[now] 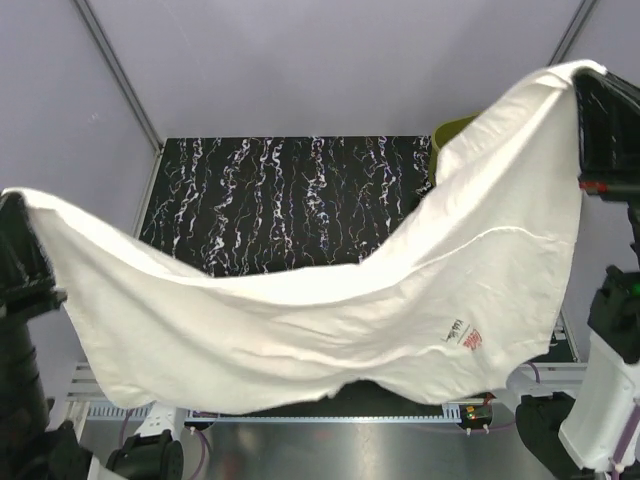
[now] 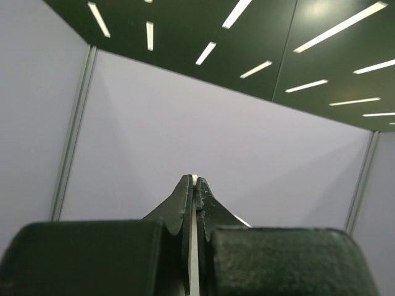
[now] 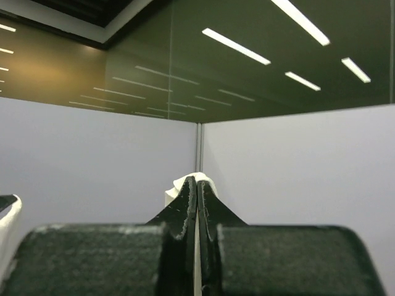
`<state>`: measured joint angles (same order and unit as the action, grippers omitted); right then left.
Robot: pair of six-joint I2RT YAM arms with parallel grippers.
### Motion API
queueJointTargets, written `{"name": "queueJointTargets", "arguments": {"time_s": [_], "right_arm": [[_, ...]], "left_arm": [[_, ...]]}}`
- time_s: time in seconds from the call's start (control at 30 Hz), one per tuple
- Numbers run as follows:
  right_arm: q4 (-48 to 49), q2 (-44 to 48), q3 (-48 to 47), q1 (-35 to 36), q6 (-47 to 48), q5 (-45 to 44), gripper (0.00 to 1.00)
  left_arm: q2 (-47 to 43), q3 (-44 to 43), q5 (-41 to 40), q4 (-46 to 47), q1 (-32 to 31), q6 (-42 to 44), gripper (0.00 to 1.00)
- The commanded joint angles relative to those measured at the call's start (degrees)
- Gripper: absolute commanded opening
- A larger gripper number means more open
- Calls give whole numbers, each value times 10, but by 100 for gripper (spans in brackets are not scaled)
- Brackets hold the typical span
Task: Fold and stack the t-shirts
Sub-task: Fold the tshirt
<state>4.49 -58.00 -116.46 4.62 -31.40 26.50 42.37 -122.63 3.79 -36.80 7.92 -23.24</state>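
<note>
One off-white t-shirt (image 1: 330, 300) hangs spread in the air above the table, stretched between both arms, with its printed side showing. A small red mark (image 1: 472, 341) sits near its lower right hem. My left gripper (image 1: 16, 203) holds one end at the far left, lower down. My right gripper (image 1: 588, 80) holds the other end high at the top right. In the left wrist view the gripper (image 2: 195, 180) is shut on a thin white edge of cloth. In the right wrist view the gripper (image 3: 197, 180) is shut, with a bunch of white cloth (image 3: 179, 185) poking past the tips.
Under the shirt lies a black mat with white marbling (image 1: 280, 200). A yellow-green container (image 1: 452, 130) stands at the mat's back right, half hidden by the cloth. Grey partition walls close in the back and sides. The metal frame rail (image 1: 300, 412) runs along the near edge.
</note>
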Motion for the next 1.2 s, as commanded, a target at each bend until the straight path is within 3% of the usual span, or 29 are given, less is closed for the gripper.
{"name": "queueJointTargets", "arguments": {"time_s": [0.0, 0.17, 0.4, 0.6, 0.77, 0.9, 1.17], "right_arm": [[9, -85, 43, 3, -31, -7, 0], [36, -190, 73, 2, -48, -3, 0], [125, -317, 169, 3, -46, -3, 0], [173, -424, 231, 5, -34, 1, 0], [167, -528, 220, 6, -20, 16, 0], [126, -583, 187, 8, 5, 26, 0], [58, -641, 135, 11, 30, 43, 0]], "left_arm": [[51, 85, -19, -14, -3, 16, 0], [74, 215, -35, 37, -3, 40, 0], [88, 535, -78, 175, -2, 75, 0], [169, 708, -100, 284, -2, 88, 0], [331, 732, -117, 328, 2, 102, 0], [415, 703, -99, 332, 8, 111, 0], [489, 653, -92, 320, 17, 112, 0]]}}
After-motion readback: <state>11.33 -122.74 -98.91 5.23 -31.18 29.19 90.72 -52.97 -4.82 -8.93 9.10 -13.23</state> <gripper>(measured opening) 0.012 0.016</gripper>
